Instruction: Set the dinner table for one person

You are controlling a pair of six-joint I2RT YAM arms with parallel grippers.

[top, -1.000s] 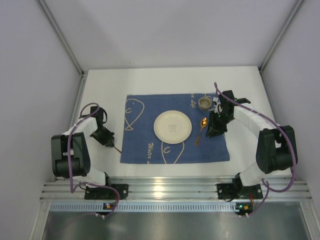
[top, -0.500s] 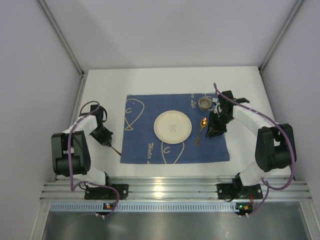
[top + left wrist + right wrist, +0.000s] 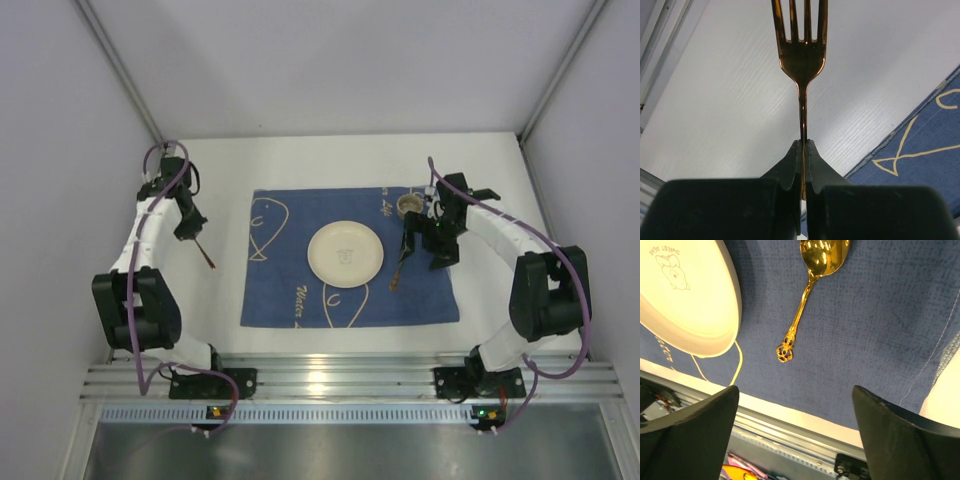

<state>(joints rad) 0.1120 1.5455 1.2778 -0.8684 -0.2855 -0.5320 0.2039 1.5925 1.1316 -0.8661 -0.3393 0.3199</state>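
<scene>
White dinner table [image 3: 300, 160], grey walls around. Blue placemat [image 3: 290, 275] at centre carries plate [image 3: 345, 252]; gold spoon [image 3: 810, 277] just right of it; small cup [image 3: 408, 206] at far-right corner, contents unclear. Left gripper [image 3: 803, 150] pinches fork [image 3: 801, 55] handle, left of mat. Right gripper [image 3: 795, 390] spread wide above spoon.

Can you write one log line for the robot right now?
left gripper: shut on fork | right gripper: open, near spoon | spoon: on placemat

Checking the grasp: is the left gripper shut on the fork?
Shut: the left gripper pinches the fork handle between its fingers.
</scene>
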